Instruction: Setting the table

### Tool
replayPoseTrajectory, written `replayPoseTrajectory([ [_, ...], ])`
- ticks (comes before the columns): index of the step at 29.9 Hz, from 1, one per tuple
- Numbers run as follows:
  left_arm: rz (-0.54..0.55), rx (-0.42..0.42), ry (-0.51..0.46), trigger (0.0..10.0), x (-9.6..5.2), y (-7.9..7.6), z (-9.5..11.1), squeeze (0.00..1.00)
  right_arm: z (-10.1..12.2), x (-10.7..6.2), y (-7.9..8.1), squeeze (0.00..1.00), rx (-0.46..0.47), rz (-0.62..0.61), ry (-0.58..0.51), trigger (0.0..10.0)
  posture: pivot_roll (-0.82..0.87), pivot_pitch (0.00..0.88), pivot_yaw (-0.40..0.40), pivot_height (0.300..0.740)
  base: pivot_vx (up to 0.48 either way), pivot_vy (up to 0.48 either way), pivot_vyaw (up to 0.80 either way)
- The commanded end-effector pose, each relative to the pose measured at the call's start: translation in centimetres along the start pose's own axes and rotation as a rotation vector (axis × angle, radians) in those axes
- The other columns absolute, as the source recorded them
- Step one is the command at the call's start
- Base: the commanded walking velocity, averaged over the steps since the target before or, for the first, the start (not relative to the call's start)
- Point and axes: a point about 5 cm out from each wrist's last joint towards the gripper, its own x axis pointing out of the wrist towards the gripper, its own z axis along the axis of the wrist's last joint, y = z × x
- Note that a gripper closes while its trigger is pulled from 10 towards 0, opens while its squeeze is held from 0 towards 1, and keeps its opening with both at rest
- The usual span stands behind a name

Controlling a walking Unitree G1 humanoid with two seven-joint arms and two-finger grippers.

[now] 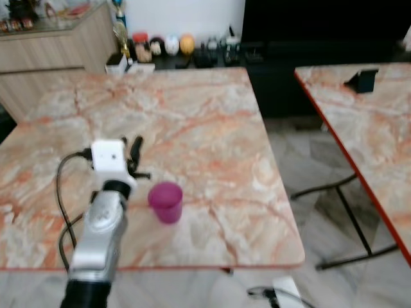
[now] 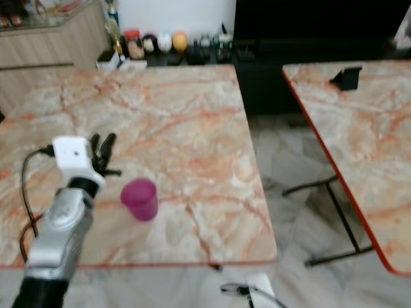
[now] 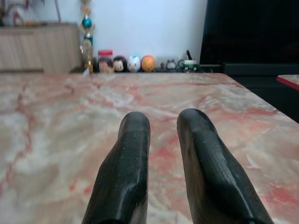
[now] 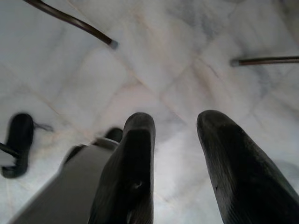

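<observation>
A magenta plastic cup [image 1: 166,201] stands upright on the marble-patterned table [image 1: 212,135], near its front edge. My left gripper [image 1: 134,149] hovers over the table just left of and beyond the cup, apart from it. Its two black fingers [image 3: 128,154] are slightly parted with nothing between them, pointing toward the far end of the table. My right gripper [image 4: 175,135] hangs idle, pointing down at the pale tiled floor, open and empty.
A second marble table [image 1: 366,122] with a red rim stands to the right, with a small black object [image 1: 363,80] on it. A gap of tiled floor [image 1: 308,160] separates the tables. Figurines and jars [image 1: 164,46] line a low dark shelf beyond. A wooden cabinet [image 1: 51,45] is at far left.
</observation>
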Motion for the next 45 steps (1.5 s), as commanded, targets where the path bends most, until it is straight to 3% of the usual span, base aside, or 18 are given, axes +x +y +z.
replayPoseTrajectory([
  [1,0.024,-0.008,-0.009,10.0,-0.1,0.9,0.5,0.9,-0.2,-0.1,0.8,0.0,0.005,0.018,0.01,10.0,0.06,0.0,0.009,0.74,0.0,0.0,0.0],
  [2,0.029,-0.011,-0.006,10.0,-0.2,1.0,0.5,1.0,-0.3,-0.1,0.8,0.0,0.004,0.018,0.012,10.0,0.06,0.0,0.009,0.74,0.0,0.0,0.0],
  [9,0.025,-0.033,0.014,10.0,-0.5,1.3,0.5,1.0,-0.6,-0.1,0.8,0.0,-0.013,0.026,0.024,10.0,0.06,0.0,0.011,0.74,0.0,0.0,0.0],
  [13,-0.05,-0.097,0.109,10.0,-1.0,2.0,0.7,1.0,-0.9,-0.2,0.7,0.0,-0.033,0.03,0.036,10.0,0.06,0.0,0.015,0.74,0.0,0.0,0.0],
  [25,-0.134,-0.172,0.264,10.0,-2.2,3.8,2.1,1.0,-1.3,-0.3,0.8,0.0,-0.064,0.038,0.057,10.0,0.07,0.0,0.018,0.74,0.0,0.0,0.0],
  [26,-0.152,-0.186,0.297,10.0,-2.3,4.0,1.9,0.75,-1.4,-0.3,0.8,0.0,-0.069,0.04,0.058,10.0,0.07,0.0,0.019,0.74,0.0,0.0,0.0],
  [27,-0.152,-0.186,0.297,10.0,-2.3,4.0,1.9,0.75,-1.4,-0.3,0.8,0.0,-0.069,0.04,0.058,10.0,0.07,0.0,0.019,0.74,0.0,0.0,0.0],
  [28,-0.165,-0.19,0.328,10.0,-2.5,4.1,1.7,0.0,-1.4,-0.3,0.9,0.0,-0.073,0.042,0.059,10.0,0.07,0.0,0.02,0.74,0.0,0.0,0.0],
  [34,-0.171,-0.263,0.426,10.0,-3.0,4.1,1.1,0.0,-1.5,-0.3,1.1,0.0,-0.083,0.046,0.06,10.0,0.07,0.0,0.021,0.74,0.0,0.0,0.0],
  [38,-0.168,-0.28,0.428,10.0,-2.8,4.1,1.3,0.0,-1.4,-0.3,1.1,0.0,-0.086,0.046,0.061,10.0,0.07,0.0,0.02,0.74,0.0,0.0,0.0],
  [39,-0.162,-0.28,0.433,10.0,-2.7,4.1,1.3,1.0,-1.5,-0.3,1.2,0.0,-0.087,0.047,0.061,10.0,0.07,0.0,0.02,0.74,0.0,0.0,0.0],
  [45,-0.15,-0.232,0.483,10.0,-2.7,4.3,1.3,1.0,-1.5,-0.3,1.4,0.0,-0.092,0.05,0.064,10.0,0.06,0.0,0.024,0.74,0.0,0.0,0.0],
])
